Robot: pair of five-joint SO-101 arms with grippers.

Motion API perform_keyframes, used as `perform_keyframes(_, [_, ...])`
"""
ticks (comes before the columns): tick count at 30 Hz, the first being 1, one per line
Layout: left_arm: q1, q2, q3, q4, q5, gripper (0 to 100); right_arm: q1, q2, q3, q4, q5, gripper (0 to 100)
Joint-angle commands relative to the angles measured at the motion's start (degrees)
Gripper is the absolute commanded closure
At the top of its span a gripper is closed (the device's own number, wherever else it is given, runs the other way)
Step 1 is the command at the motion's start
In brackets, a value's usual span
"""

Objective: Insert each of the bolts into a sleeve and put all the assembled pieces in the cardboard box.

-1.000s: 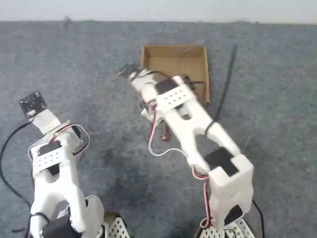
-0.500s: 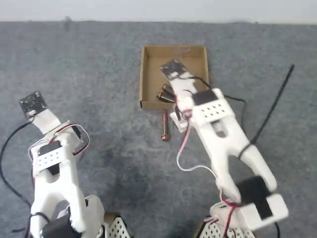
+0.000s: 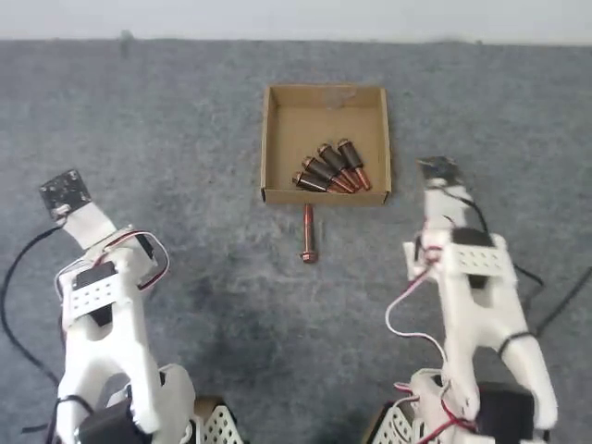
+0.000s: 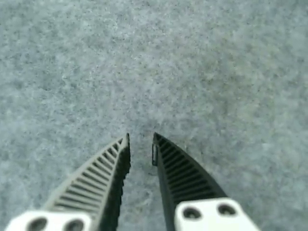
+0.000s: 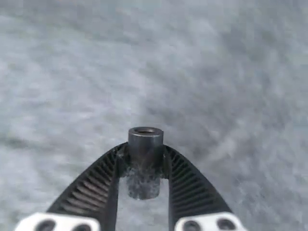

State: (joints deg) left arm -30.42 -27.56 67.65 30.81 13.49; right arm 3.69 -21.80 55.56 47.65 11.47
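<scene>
1. The grey carpet covers the whole work surface, and everything sits on it.
2. Two arms. The left arm is parked well off to the left of the cardboard box, out of the way I'd guess. The right arm sits off the box's front right corner.
3. One cardboard box, open at the top so finished pieces can be dropped in.
4. Four assembled pieces lie side by side inside it, against the front wall, so those look done.
5. One bare bolt lies outside, just in front of the box's front wall and pointing at it. My read is that it's the last one waiting for a sleeve.
6. One dark sleeve is pinched across its body by the right gripper above bare carpet away from the box, open end facing out. Probably that's to let the bolt slide in.
7. The left gripper has its jaws barely parted, with nothing between them.
</scene>
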Motion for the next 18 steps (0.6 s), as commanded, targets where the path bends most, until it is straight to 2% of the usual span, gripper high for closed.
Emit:
perform_keyframes(1, [0.26, -0.35, -2.77, -1.23, -1.67, 92, 5.93, -4.53, 2.20, -1.89, 1.85, 99.1])
perform_keyframes(6, [0.26, -0.35, -2.68, -1.23, -1.67, 92, 9.01, -4.79, 4.84, -2.07, 5.36, 97.7])
perform_keyframes(11, [0.09, -0.44, -2.68, -1.23, -1.67, 92, 8.92, -4.62, 4.92, -2.07, 5.54, 86.3])
perform_keyframes(16, [0.00, -0.44, -2.68, -1.23, -1.67, 92, 8.92, -5.49, 3.87, -1.10, 5.54, 87.6])
perform_keyframes(18, [0.00, -0.44, -2.68, -1.23, -1.67, 92, 8.92, -6.73, 1.67, 2.68, 5.54, 87.2])
